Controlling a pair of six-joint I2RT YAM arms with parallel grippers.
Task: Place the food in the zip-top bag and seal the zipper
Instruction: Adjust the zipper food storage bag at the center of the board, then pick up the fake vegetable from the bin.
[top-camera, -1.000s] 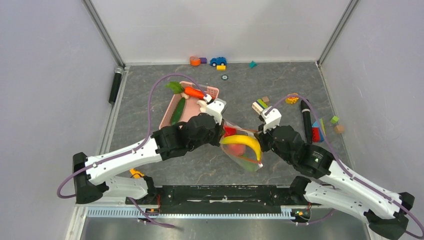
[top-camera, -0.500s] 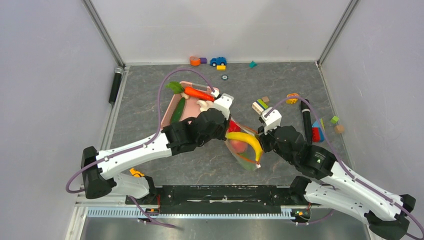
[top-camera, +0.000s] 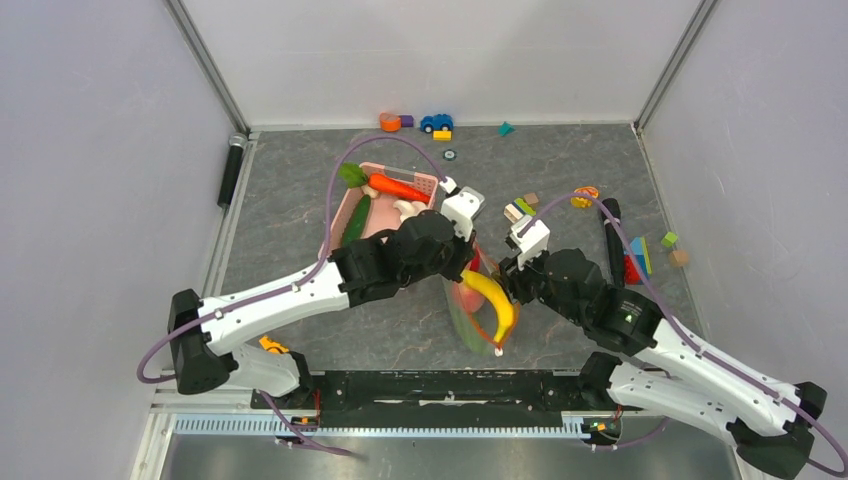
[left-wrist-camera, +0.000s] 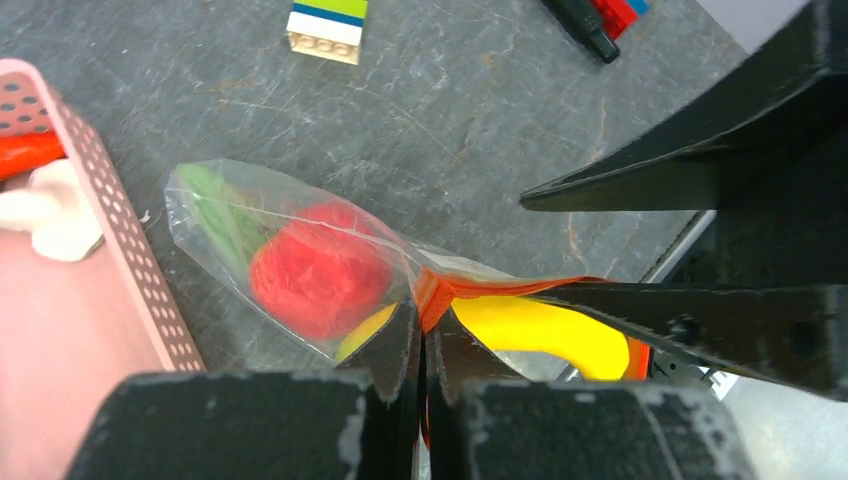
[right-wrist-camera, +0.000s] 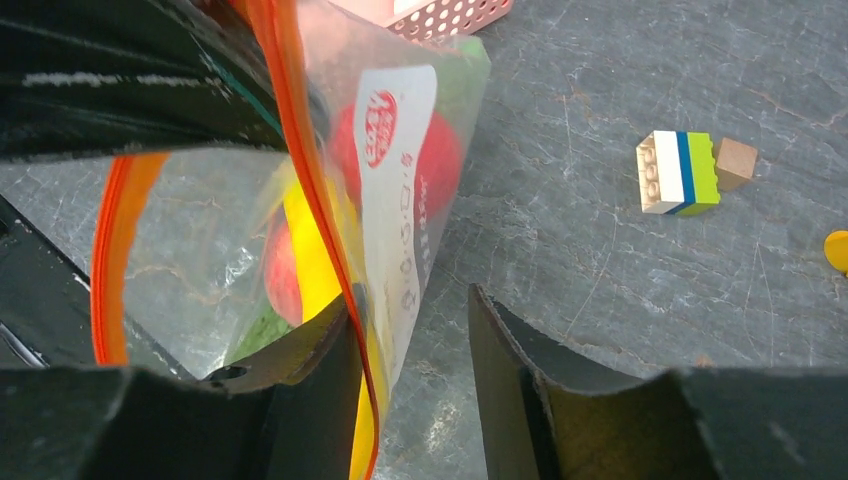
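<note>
From the top external camera, the zip-top bag (top-camera: 478, 305) hangs between the two arms above the grey marbled worktop (top-camera: 300, 210), a curved yellow banana (top-camera: 492, 297) lying inside it, and the left gripper (top-camera: 466, 262) meets the bag's upper edge while the right gripper (top-camera: 507, 280) sits just beside it on the other side. Behind them the pink lattice basket (top-camera: 428, 183) holds an orange carrot (top-camera: 397, 186), a long green cucumber (top-camera: 355, 222) and a white mushroom (top-camera: 407, 208). In the left wrist view, the left fingers (left-wrist-camera: 395, 345) are pressed together, clamped on the orange-red zipper (left-wrist-camera: 500, 288) strip at the bag's mouth; through the glossy clear film show a round red tomato (left-wrist-camera: 318, 272), a green piece and the smooth yellow banana. A studded white, blue and green block (left-wrist-camera: 328, 22) lies on the worktop beyond. In the right wrist view, the right fingers (right-wrist-camera: 505, 355) stand apart, one dark pad lying against the bag's film and the other clear of it over bare worktop; nothing is gripped between them. The bag's white printed label (right-wrist-camera: 395, 170) faces this camera, the zipper running down as a thin orange line.
</note>
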